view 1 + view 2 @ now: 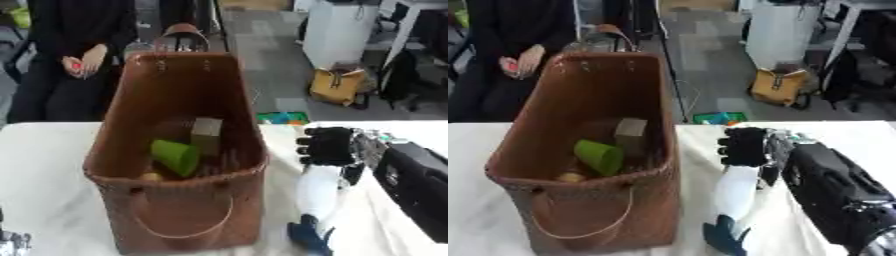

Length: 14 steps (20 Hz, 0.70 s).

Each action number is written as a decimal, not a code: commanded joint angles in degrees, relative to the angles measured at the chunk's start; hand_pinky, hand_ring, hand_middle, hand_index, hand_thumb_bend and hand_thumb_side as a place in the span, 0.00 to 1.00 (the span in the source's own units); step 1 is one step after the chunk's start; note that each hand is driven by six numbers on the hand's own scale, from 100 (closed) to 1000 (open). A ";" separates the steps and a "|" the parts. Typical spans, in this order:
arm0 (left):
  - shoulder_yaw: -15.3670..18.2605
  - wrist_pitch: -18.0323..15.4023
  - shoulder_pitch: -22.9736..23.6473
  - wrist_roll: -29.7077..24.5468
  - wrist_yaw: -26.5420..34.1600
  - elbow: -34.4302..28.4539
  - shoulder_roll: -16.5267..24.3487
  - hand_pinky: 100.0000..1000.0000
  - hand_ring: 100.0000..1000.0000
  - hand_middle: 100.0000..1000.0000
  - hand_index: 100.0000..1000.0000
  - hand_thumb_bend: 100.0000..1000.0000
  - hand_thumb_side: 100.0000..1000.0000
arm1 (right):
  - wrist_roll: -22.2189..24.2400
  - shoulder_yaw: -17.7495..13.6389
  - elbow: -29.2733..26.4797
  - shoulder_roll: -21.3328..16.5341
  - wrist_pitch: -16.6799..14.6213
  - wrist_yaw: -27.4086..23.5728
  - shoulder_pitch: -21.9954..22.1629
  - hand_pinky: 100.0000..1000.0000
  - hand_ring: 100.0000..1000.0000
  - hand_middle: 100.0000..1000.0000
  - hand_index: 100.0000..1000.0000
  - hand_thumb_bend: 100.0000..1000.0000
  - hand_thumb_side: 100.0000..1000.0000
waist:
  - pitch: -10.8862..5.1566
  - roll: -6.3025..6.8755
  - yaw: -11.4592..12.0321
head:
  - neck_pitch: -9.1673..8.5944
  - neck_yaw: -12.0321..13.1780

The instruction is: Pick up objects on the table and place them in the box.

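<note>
The right hand [745, 146] curls round a white bottle [734, 192] just beside the basket's [188, 210] right wall, open bench [44, 185] left.

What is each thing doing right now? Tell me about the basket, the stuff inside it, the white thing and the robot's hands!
basket: upright on the table, open top, handle hanging down its front.
green cup: lying tipped over inside the basket.
brown block: standing inside the basket.
white bottle: lying on the table, dark cap toward the camera.
right hand: fingers curled over the bottle's far end.
left hand: barely visible, lower left corner.
</note>
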 commanded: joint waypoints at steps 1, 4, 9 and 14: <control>0.14 0.16 -0.27 -0.28 0.09 -0.82 1.70 0.69 0.66 0.80 0.65 0.00 0.91 | -16.65 2.31 -4.61 -2.45 -16.71 -4.28 -1.55 0.67 0.86 0.65 0.27 0.00 0.58 | -1.64 -0.07 -0.17 | 0.21 0.09; 0.13 0.18 -0.21 -0.33 0.07 -0.82 1.90 0.69 0.66 0.80 0.65 0.00 0.91 | -16.65 6.82 -9.86 -3.77 -16.71 -10.42 -1.19 0.66 0.86 0.65 0.26 0.00 0.58 | -1.80 -0.29 -0.33 | 0.05 0.12; 0.16 0.22 -0.10 -0.38 0.01 -0.82 2.19 0.69 0.66 0.80 0.65 0.00 0.91 | -16.65 13.11 -17.09 -6.50 -16.71 -19.80 -0.90 0.66 0.86 0.65 0.26 0.00 0.58 | -2.13 -0.61 -0.55 | -0.05 0.16; 0.11 0.27 -0.05 -0.46 -0.02 -0.82 2.37 0.69 0.66 0.80 0.65 0.00 0.91 | -16.65 15.66 -20.49 -8.36 -16.71 -24.94 -1.15 0.65 0.87 0.66 0.26 0.00 0.58 | -2.36 -1.00 -0.84 | 0.00 0.20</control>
